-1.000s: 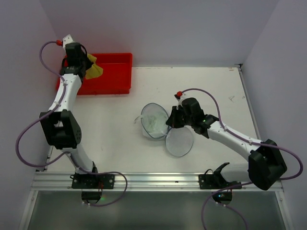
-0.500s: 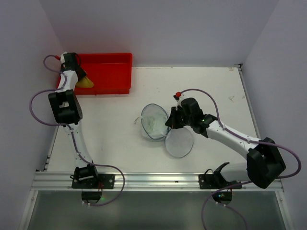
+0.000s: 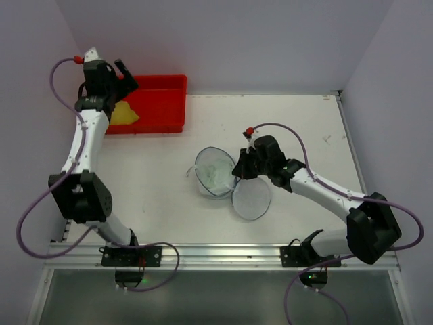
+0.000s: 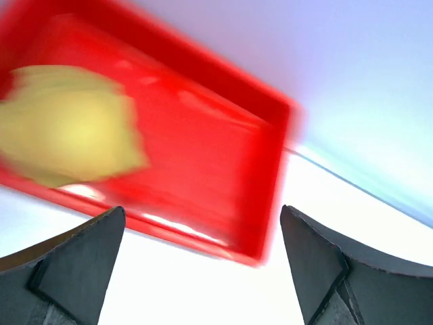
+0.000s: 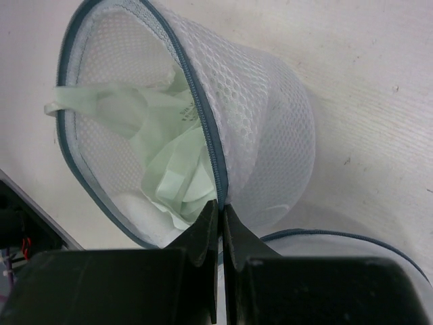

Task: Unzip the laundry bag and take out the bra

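The laundry bag [image 3: 225, 159] lies unzipped mid-table, its round lid [image 3: 252, 200] flopped toward me. My right gripper [image 3: 238, 169] is shut on the bag's dark zipper rim; the wrist view shows the pinch [image 5: 220, 203] against white mesh [image 5: 270, 135]. Pale green fabric [image 5: 169, 149] with a strap sits inside the bag. A yellow bra [image 3: 124, 114] lies in the left end of the red tray [image 3: 166, 101]. My left gripper [image 3: 124, 72] hovers open above that end, empty. Its wrist view is blurred, with the yellow bra [image 4: 67, 125] in the tray [image 4: 223, 169] beyond the left gripper [image 4: 203, 210].
The red tray stands at the back left corner, close to the left wall. A strap end [image 3: 191, 173] trails out of the bag onto the white table [image 3: 149, 183]. The table's right edge rail [image 3: 348, 142] runs along the far right.
My left gripper has opened and let go of the yellow bra, which now lies in the tray; the gripper has risen above it. The right gripper keeps its hold on the rim.
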Action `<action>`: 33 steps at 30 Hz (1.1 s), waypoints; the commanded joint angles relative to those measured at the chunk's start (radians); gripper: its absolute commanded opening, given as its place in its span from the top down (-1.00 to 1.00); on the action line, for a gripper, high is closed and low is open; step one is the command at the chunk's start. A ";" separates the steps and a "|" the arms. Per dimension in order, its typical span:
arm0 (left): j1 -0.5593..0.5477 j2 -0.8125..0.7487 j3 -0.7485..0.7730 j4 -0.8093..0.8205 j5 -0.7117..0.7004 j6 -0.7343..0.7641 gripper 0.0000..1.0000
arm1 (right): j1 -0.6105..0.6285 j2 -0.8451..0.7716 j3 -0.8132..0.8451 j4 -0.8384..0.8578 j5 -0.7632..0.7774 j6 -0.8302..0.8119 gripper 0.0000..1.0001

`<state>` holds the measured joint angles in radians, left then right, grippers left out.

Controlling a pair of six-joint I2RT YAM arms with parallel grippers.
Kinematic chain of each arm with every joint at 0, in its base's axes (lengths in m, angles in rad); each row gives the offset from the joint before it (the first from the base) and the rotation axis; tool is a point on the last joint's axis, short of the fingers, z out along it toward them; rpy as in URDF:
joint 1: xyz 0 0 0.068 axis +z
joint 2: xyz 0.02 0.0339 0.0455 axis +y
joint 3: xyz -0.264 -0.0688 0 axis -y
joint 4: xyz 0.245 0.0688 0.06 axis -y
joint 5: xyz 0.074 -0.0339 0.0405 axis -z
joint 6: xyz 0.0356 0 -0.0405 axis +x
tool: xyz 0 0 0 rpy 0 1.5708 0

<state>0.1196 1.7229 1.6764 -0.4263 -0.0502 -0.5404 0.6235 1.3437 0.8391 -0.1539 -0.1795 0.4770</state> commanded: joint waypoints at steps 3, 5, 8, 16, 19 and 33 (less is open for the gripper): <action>-0.312 -0.320 -0.274 0.024 0.111 0.010 -0.92 | 0.001 0.025 0.092 0.005 0.015 -0.041 1.00; -0.472 -0.403 -0.389 0.031 0.110 0.013 -0.86 | 0.002 0.040 0.101 0.004 0.005 -0.044 1.00; -0.642 -0.465 -0.516 0.049 0.125 -0.010 -0.80 | 0.002 0.049 0.110 0.005 -0.008 -0.055 1.00; -0.837 -0.439 -0.676 0.130 0.116 -0.030 -0.77 | 0.001 0.075 0.107 -0.001 -0.011 -0.057 0.99; -0.876 -0.378 -0.656 0.158 0.116 -0.014 -0.75 | -0.001 0.089 0.106 -0.001 -0.018 -0.054 0.98; -0.884 -0.137 -0.603 0.172 0.016 0.151 -0.43 | -0.001 0.097 0.112 -0.009 -0.038 -0.061 0.97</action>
<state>-0.7624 1.5684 1.0298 -0.2935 0.0181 -0.4492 0.6235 1.4410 0.9123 -0.1684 -0.1974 0.4355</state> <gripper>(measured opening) 0.719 0.013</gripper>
